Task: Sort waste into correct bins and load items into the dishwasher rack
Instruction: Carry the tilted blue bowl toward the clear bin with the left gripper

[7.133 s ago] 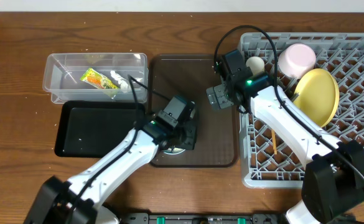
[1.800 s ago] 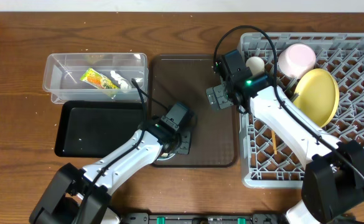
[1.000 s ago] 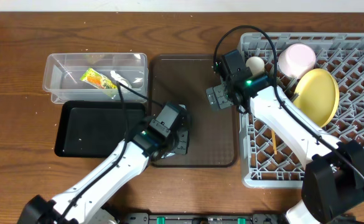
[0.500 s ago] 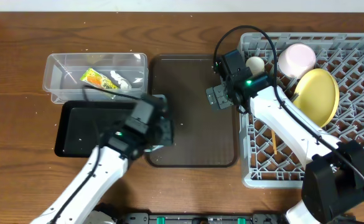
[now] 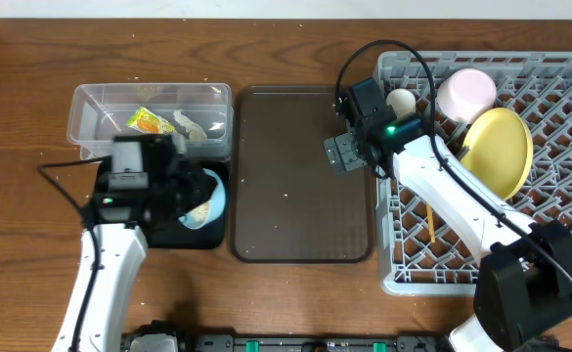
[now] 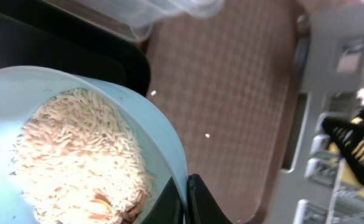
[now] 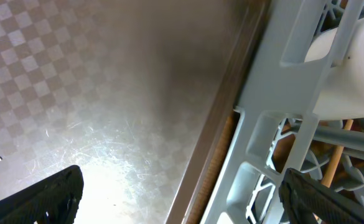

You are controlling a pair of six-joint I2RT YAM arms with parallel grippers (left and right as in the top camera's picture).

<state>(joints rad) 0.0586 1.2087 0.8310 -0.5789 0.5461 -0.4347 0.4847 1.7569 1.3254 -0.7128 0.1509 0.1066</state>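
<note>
My left gripper (image 6: 186, 188) is shut on the rim of the light blue bowl (image 6: 160, 134), one finger inside and one outside. The bowl (image 5: 210, 196) holds white rice scraps (image 6: 76, 149) and hangs over the right end of the black tray (image 5: 173, 237). Behind it, the clear tub (image 5: 100, 108) contains the green-and-yellow wrapper (image 5: 147, 122) and the white tissue (image 5: 190, 125). My right gripper (image 5: 342, 154) stands open over the brown tray's right edge, beside the grey rack (image 5: 559, 244). In the rack are the yellow plate (image 5: 498, 147), pink cup (image 5: 466, 91), white cup (image 5: 400, 100) and chopsticks (image 5: 429, 223).
The dark brown serving tray (image 5: 300, 176) lies between the bins and the rack, with a few stray rice grains on it. In the right wrist view the rack's wall (image 7: 281, 124) rises right of the brown tray (image 7: 107, 93). Bare wooden table surrounds everything.
My left arm has carried the blue bowl off the front of the brown tray and leftwards, to above the black tray. The right arm has not moved.
</note>
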